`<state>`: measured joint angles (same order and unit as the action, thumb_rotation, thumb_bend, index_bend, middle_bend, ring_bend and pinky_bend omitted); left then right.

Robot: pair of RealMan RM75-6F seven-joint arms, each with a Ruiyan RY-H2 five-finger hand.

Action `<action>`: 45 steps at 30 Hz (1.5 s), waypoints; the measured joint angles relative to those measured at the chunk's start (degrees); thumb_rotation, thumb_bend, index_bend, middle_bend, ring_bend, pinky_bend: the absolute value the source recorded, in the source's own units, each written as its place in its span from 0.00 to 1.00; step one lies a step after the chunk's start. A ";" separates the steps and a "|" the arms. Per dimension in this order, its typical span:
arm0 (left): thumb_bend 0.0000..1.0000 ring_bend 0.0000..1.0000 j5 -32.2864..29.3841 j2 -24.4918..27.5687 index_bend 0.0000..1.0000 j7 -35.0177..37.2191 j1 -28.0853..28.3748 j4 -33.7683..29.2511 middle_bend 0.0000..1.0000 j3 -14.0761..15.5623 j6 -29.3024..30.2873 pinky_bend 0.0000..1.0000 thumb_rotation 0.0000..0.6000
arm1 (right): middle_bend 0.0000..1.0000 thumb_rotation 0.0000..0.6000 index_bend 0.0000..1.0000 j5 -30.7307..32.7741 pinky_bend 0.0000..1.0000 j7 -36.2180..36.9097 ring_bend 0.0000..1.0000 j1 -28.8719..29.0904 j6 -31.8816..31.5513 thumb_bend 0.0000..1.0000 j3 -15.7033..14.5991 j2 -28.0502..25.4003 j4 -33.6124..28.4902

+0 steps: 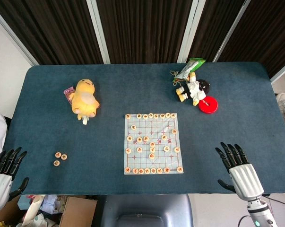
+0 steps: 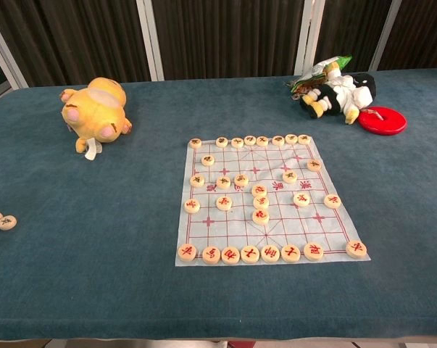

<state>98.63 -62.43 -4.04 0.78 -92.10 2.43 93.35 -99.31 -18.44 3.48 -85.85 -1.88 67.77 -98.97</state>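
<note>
At the near left corner of the worktop (image 1: 109, 90), the left hand (image 1: 1, 172) hovers, its fingers (image 1: 10, 157) spread over the cloth and holding nothing. Nearest to it, three loose xiangqi pieces (image 1: 60, 158) lie close together on the blue cloth near the front edge. At the near right edge the right hand (image 1: 239, 169) hovers with fingers (image 1: 229, 152) fanned apart, also holding nothing, with bare cloth between it and the board.

The xiangqi board (image 1: 152, 143), a thin printed sheet, lies near the middle of the front edge, between the two hands and well apart from both. Pieces line its near and far rows, with more scattered across the middle.

Farther back on the left lies a yellow plush toy (image 1: 84, 100), a small pink packet (image 1: 69, 92) just beside it. Toward the far right corner, a black-and-white plush toy (image 1: 195, 90) touches a green snack bag (image 1: 189, 67), with a red disc (image 1: 208, 104) just beside them. Open cloth runs along the right edge.
</note>
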 measured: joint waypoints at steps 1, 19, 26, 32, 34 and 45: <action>0.37 0.00 -0.02 0.01 0.00 -0.04 0.00 -0.02 0.00 0.01 -0.03 0.02 1.00 | 0.00 1.00 0.00 0.02 0.00 0.00 0.00 0.04 0.07 0.19 0.01 0.01 0.01; 0.37 0.00 -0.84 0.39 0.00 1.30 0.19 0.01 0.00 -0.21 -0.46 0.02 1.00 | 0.00 1.00 0.35 2.09 0.00 1.55 0.00 18.67 23.95 0.29 6.53 0.67 1.59; 0.37 0.00 -0.95 0.74 0.00 2.04 -0.01 -0.08 0.00 -0.30 0.07 0.02 1.00 | 0.00 1.00 0.44 4.79 0.00 0.60 0.00 30.96 36.58 0.33 10.00 5.65 7.05; 0.37 0.00 -1.05 1.15 0.00 3.17 -0.26 0.12 0.00 -0.41 0.69 0.02 1.00 | 0.00 1.00 0.46 9.88 0.00 -4.99 0.00 35.22 40.49 0.37 11.58 11.97 12.06; 0.37 0.00 -1.14 1.26 0.00 3.37 -0.24 0.12 0.00 -0.36 0.49 0.02 1.00 | 0.00 1.00 0.48 10.83 0.00 -5.87 0.00 36.42 41.21 0.37 11.63 13.42 13.71; 0.39 0.00 -2.02 1.34 0.00 3.45 -0.02 0.07 0.00 -0.64 -0.18 0.02 1.00 | 0.04 1.00 0.54 9.20 0.00 -7.48 0.00 39.89 39.60 0.45 9.42 20.69 23.96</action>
<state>96.61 -61.09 -0.59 0.76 -92.03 1.78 93.16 -90.12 -25.91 43.37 -46.25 7.55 88.46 -75.01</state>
